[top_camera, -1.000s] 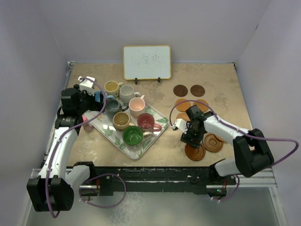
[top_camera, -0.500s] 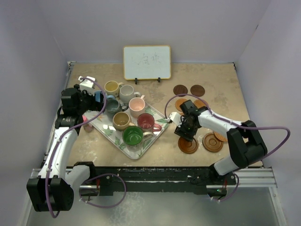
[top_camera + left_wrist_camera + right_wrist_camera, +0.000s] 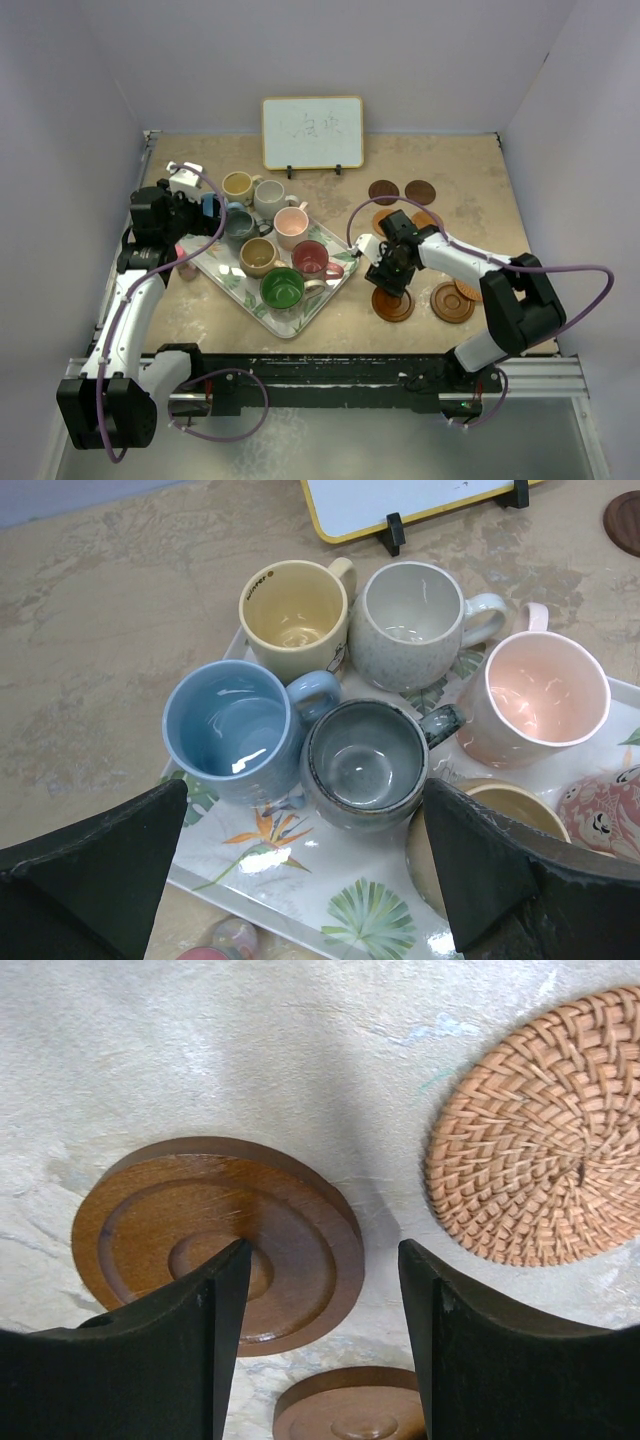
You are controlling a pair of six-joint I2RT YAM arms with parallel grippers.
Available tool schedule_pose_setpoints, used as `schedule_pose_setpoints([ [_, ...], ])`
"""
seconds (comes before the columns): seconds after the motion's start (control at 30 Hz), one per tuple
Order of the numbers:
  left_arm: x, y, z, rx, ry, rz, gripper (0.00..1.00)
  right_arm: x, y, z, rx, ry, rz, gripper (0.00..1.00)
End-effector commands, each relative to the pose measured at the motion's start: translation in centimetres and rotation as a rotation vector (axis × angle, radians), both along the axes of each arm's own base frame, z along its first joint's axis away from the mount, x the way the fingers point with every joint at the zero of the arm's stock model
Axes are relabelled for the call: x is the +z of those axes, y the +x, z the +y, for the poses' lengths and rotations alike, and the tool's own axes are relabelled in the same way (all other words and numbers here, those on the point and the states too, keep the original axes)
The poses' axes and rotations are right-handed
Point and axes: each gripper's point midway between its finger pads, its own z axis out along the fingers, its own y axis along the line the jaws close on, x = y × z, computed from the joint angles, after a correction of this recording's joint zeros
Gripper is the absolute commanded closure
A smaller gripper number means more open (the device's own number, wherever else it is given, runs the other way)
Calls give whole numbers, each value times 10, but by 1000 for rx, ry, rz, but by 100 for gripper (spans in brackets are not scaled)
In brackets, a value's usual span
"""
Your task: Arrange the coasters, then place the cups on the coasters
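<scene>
Several cups stand on the leaf-patterned tray (image 3: pixel 335 283): yellow (image 3: pixel 293 610), off-white (image 3: pixel 410 618), pink (image 3: pixel 545 695), light blue (image 3: pixel 228 725), grey-blue (image 3: pixel 365 760), plus tan (image 3: pixel 259 255), red (image 3: pixel 309 258) and green (image 3: pixel 282 288). My left gripper (image 3: pixel 305 880) hovers open just short of the blue and grey-blue cups. Wooden coasters lie at the right. My right gripper (image 3: pixel 322 1260) is open low over one brown coaster (image 3: pixel 180 1220), its left finger on the disc's middle and its right finger past the rim. That coaster (image 3: pixel 393 306) lies next to another (image 3: pixel 452 302).
A woven coaster (image 3: pixel 545 1130) lies beyond the right gripper. Two dark coasters (image 3: pixel 383 190) and orange ones (image 3: pixel 428 220) lie farther back. A whiteboard (image 3: pixel 313 132) stands at the rear. A small pink object (image 3: pixel 186 270) lies off the tray's left edge.
My right gripper has moved left and farther back, and the brown coaster under it has slid the same way, towards the tray. The left arm has not moved.
</scene>
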Motion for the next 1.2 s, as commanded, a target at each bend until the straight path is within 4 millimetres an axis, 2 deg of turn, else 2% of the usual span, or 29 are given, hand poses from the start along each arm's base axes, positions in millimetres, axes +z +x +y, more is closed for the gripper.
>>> schedule_pose_setpoints([
  [0.0, 27, 5, 0, -11, 28, -80, 3, 17, -6, 16, 4, 84, 19, 36],
  [0.13, 28, 5, -1, -17, 26, -79, 3, 30, -13, 10, 8, 95, 6, 35],
  [0.27, 31, 6, -1, -18, 24, -83, 2, 40, -16, -5, -19, 88, -4, 34],
  [0.37, 32, 5, -1, -19, 23, -87, 3, 45, -18, -23, -61, 81, 0, 34],
  [0.47, 33, 5, -1, -18, 24, -88, 3, 49, -18, -51, -114, 74, 4, 34],
  [0.6, 32, 4, -2, -19, 22, -88, 2, 45, -27, -83, -162, 44, 25, 34],
  [0.8, 32, 3, -2, -19, 19, -90, 3, 26, -39, -113, -199, -22, 43, 35],
  [1.0, 32, 3, -1, -14, 18, -89, 2, 12, -43, -129, -196, -69, 59, 38],
  [1.17, 31, 1, -1, -12, 18, -86, 2, 6, -61, -124, -167, -43, 128, 38],
])
